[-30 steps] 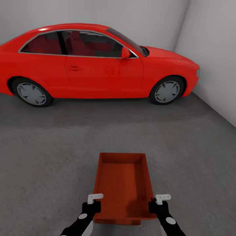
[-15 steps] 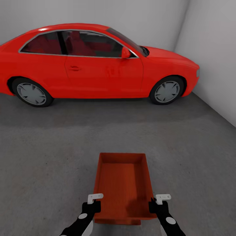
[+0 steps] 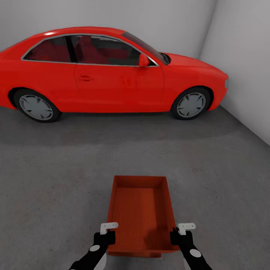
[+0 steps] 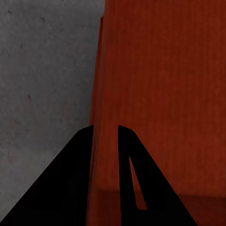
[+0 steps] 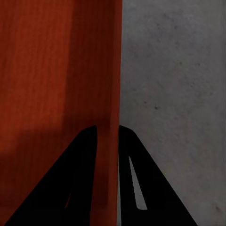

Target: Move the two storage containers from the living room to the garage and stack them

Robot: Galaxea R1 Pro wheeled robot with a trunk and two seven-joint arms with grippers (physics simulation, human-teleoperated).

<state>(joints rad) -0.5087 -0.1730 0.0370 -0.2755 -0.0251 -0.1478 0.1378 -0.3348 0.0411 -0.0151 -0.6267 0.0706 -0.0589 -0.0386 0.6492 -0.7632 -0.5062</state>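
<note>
Head view: the robot stood in the garage, facing a red car (image 3: 108, 71) parked side-on against the white-grey back wall (image 3: 180, 18). One orange-red storage container (image 3: 140, 213) sat directly in front of the robot, open top up, long axis pointing toward the car, well apart from it. Whether its base touched the dark grey concrete floor (image 3: 56, 180) or hung just above it could not be told; a second orange edge showed under its near wall, and what that was could not be told. The left gripper (image 3: 107, 234) was at the container's near left corner and the right gripper (image 3: 179, 235) at its near right corner. Left wrist view: the left gripper (image 4: 104, 136) had its two dark fingers closed narrowly on the thin left wall of the container (image 4: 165, 94), one finger inside, one outside, with floor (image 4: 42, 94) beside. Right wrist view: the right gripper (image 5: 107, 136) likewise pinched the thin right wall of the container (image 5: 56, 70), fingers on either face, grey floor (image 5: 174, 84) on the outer side.
</note>
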